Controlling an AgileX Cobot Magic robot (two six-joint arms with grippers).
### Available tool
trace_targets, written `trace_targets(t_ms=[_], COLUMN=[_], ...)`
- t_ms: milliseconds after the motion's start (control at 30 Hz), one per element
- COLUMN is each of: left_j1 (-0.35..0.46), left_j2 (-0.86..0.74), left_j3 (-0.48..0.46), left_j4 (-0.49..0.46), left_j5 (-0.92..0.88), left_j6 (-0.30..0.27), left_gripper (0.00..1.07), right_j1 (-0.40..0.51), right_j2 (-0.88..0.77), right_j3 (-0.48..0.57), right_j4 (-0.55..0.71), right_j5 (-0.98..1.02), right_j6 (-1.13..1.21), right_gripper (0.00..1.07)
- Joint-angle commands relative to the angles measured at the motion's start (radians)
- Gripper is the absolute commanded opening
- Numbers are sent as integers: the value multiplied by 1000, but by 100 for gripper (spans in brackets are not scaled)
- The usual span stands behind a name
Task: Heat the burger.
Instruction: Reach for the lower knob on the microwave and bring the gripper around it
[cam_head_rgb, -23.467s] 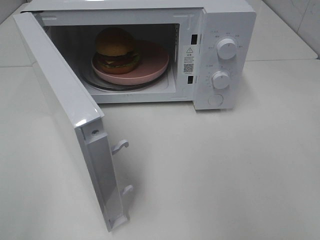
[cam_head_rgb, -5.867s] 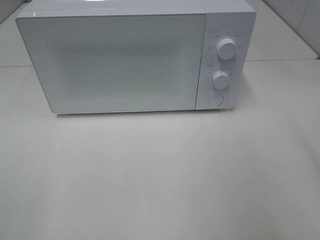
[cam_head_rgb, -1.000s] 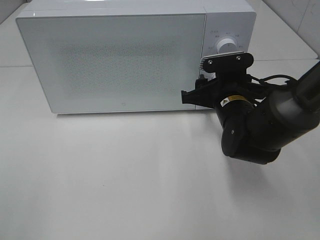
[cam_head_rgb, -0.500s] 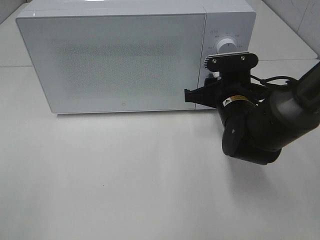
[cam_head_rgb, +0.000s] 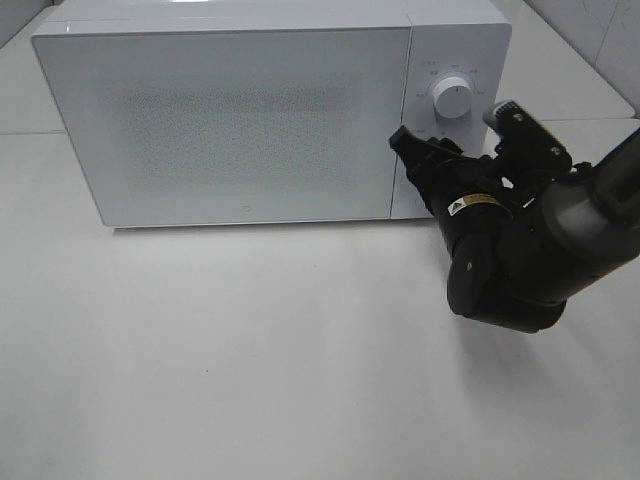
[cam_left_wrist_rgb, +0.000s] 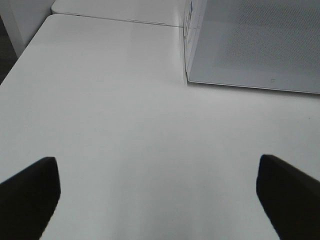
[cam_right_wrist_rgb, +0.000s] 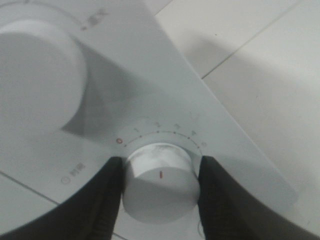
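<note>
Right gripper (cam_right_wrist_rgb: 160, 192): jaws clamped against both sides of the lower knob (cam_right_wrist_rgb: 159, 175) on the microwave (cam_head_rgb: 468, 50). Left gripper (cam_left_wrist_rgb: 160, 197): jaws spread wide, holding nothing, above the white table (cam_left_wrist_rgb: 125, 125). Microwave door (cam_head_rgb: 230, 130) shut; burger hidden from view.

A white tabletop (cam_head_rgb: 300, 350) with faint seams lies under soft even light, a pale tiled wall (cam_head_rgb: 610, 30) behind it.
</note>
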Motion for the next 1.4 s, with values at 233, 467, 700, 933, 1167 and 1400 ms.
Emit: trace_targets(t_ms=[233, 467, 700, 933, 1167, 1400], left_j1=[6, 6, 6, 6, 6, 6], left_j2=[-16, -16, -16, -16, -16, -16], left_j3=[2, 2, 2, 2, 2, 2], left_j4=[2, 2, 2, 2, 2, 2], left_j5=[-1, -1, -1, -1, -1, -1], left_j6=[-6, -6, -6, -6, -6, -6], left_gripper=[100, 100, 100, 100, 100, 100], right_j1=[-9, -9, -9, -9, -9, -9], right_j2=[2, 2, 2, 2, 2, 1], right_j3=[-34, -34, -34, -34, -34, -34], right_j4=[-172, -174, -173, -166, -119, -77], right_j5=[-134, -182, -182, -205, -205, -231], right_j6=[646, 585, 584, 544, 544, 506], right_gripper=[0, 0, 0, 0, 10, 43])
